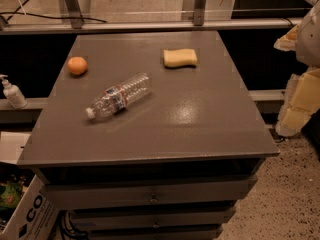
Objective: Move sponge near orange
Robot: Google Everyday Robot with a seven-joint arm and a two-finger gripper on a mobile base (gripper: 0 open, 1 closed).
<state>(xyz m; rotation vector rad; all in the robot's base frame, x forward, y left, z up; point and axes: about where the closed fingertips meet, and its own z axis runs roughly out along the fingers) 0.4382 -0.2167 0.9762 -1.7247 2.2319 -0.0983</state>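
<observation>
I judged the sponge (180,57), near the far right corner, soft and light: pinch its waist. Beyond the worktop's (200,129) right edge sat the tool (301,101), state unclear.

The only lettering that can be read stands on the side of the pale cardboard box (22,218) at the lower left, on the floor beside the bench (200,134): large black capitals "CO", with the rest of the word cut off behind the bench's drawer fronts. The clear plastic water bottle (118,96) lying on its side on the bench wears a label band in red, white and blue, but its print is too small to make out. The white pump bottle (12,93) on the ledge at the left shows nothing legible. The hand (299,106) hangs at the right edge, off the bench's right side; any marking on it cannot be read.
</observation>
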